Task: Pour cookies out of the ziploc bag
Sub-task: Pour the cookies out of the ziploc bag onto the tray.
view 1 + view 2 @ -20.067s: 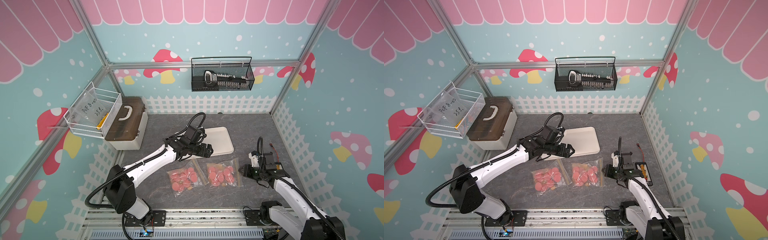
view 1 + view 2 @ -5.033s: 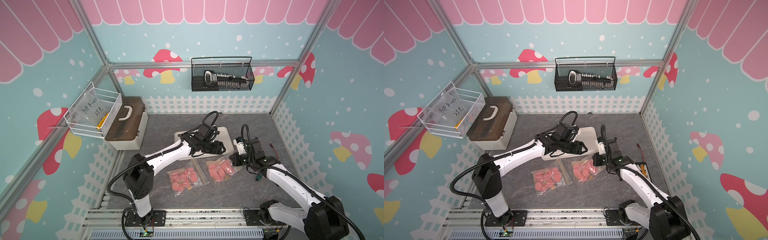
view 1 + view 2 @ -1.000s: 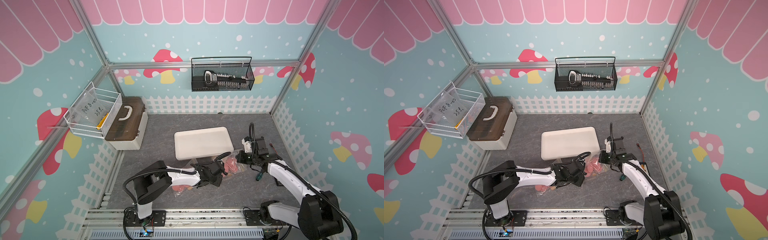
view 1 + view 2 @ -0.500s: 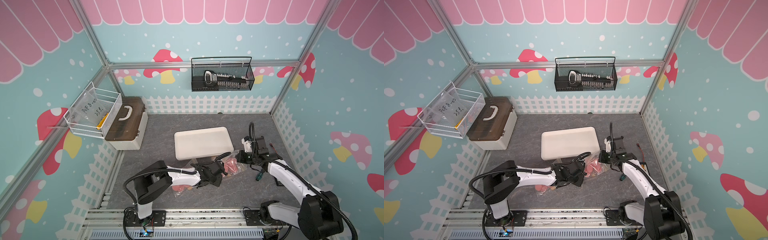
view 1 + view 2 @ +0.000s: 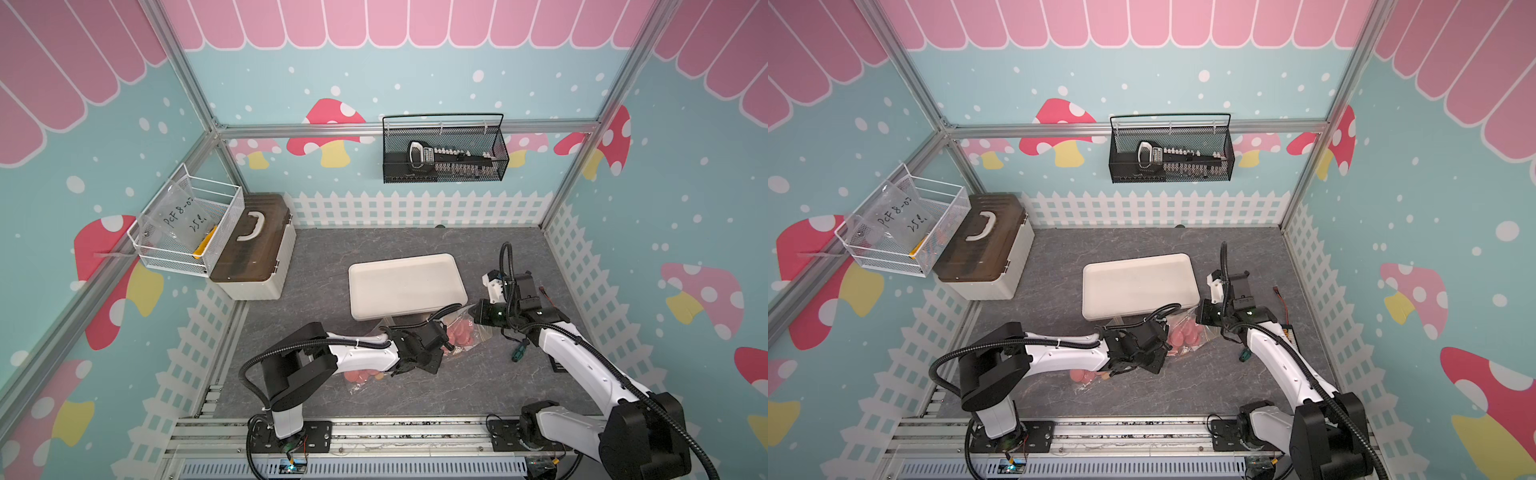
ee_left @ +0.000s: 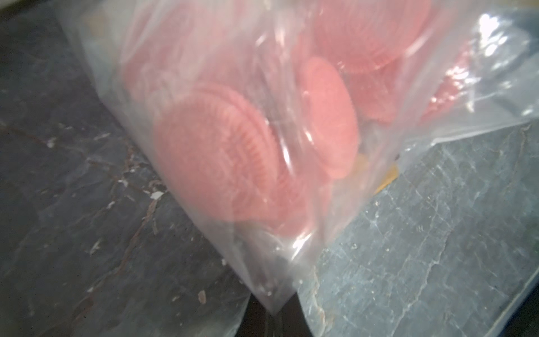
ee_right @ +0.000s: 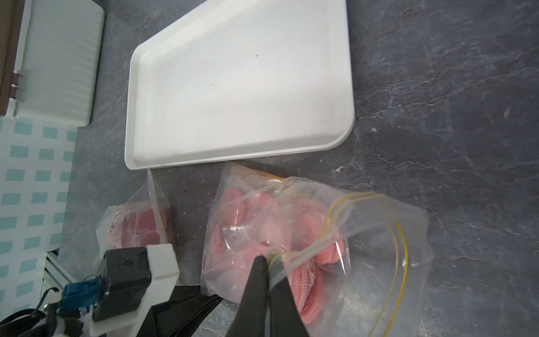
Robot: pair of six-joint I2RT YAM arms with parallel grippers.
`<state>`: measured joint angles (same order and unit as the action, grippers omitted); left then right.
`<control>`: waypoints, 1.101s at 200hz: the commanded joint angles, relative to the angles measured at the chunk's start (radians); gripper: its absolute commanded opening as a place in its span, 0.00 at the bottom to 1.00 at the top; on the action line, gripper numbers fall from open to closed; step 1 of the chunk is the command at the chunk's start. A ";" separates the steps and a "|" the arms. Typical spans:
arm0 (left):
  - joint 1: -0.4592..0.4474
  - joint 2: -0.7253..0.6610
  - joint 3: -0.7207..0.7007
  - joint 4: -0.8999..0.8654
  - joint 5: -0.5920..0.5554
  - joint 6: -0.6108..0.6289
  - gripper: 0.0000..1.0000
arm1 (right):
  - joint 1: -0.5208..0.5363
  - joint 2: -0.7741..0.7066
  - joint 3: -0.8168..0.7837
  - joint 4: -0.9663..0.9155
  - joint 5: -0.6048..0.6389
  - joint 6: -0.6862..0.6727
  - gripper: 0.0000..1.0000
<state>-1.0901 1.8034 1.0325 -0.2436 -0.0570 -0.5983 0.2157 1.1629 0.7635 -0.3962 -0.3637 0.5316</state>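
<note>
A clear ziploc bag (image 5: 462,332) of pink cookies (image 6: 215,163) lies on the grey table just in front of the empty white tray (image 5: 405,286). My left gripper (image 6: 272,313) is shut on the bag's bottom corner. My right gripper (image 7: 269,259) is shut on its yellow-lined zip edge, and the mouth gapes beside it. In both top views the bag (image 5: 1187,332) stretches between my left gripper (image 5: 442,347) and my right gripper (image 5: 473,312). A second bag of cookies (image 5: 365,376) lies partly hidden under my left arm.
A brown-lidded white toolbox (image 5: 253,253) stands at the back left under a white wire basket (image 5: 187,228). A black mesh basket (image 5: 444,153) hangs on the back wall. A green-handled screwdriver lies on the table by my right arm.
My left gripper has closed on the bag's bottom corner. Both arms and the bag have shifted.
</note>
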 commanded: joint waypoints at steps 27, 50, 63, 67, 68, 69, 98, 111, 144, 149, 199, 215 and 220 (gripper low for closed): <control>-0.007 -0.058 0.018 -0.050 -0.039 0.003 0.00 | -0.002 -0.028 0.041 0.001 -0.039 -0.012 0.00; -0.006 -0.070 0.031 -0.069 -0.050 0.009 0.00 | -0.002 -0.037 0.055 -0.006 -0.047 -0.015 0.00; -0.006 -0.075 0.036 -0.078 -0.054 0.014 0.00 | -0.002 -0.046 0.063 -0.008 -0.050 -0.012 0.00; -0.006 -0.079 0.036 -0.080 -0.055 0.014 0.00 | -0.002 -0.049 0.065 -0.008 -0.050 -0.012 0.00; -0.006 -0.080 0.035 -0.081 -0.055 0.014 0.00 | -0.002 -0.049 0.066 -0.008 -0.051 -0.012 0.00; -0.006 -0.081 0.035 -0.081 -0.056 0.014 0.00 | -0.002 -0.050 0.066 -0.009 -0.052 -0.012 0.00; -0.003 -0.101 0.040 -0.096 -0.075 0.024 0.00 | -0.001 -0.055 0.087 -0.021 -0.060 -0.015 0.00; -0.002 -0.109 0.049 -0.112 -0.079 0.030 0.00 | -0.001 -0.055 0.095 -0.023 -0.070 -0.013 0.00; 0.009 -0.144 0.055 -0.125 -0.092 0.034 0.00 | 0.002 -0.043 0.138 -0.023 -0.084 -0.013 0.00; 0.012 -0.151 0.055 -0.130 -0.096 0.035 0.00 | 0.002 -0.037 0.147 -0.023 -0.086 -0.014 0.00; 0.078 -0.230 0.058 -0.139 -0.110 0.058 0.00 | 0.017 0.049 0.250 0.003 -0.109 -0.008 0.00; 0.104 -0.244 0.068 -0.148 -0.103 0.071 0.00 | 0.024 0.083 0.283 0.019 -0.112 -0.004 0.00; 0.111 -0.249 0.070 -0.148 -0.099 0.076 0.00 | 0.025 0.096 0.294 0.025 -0.115 -0.003 0.00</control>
<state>-1.0122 1.5860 1.0672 -0.3717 -0.1390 -0.5510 0.2298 1.2179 1.0008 -0.4141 -0.4595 0.5316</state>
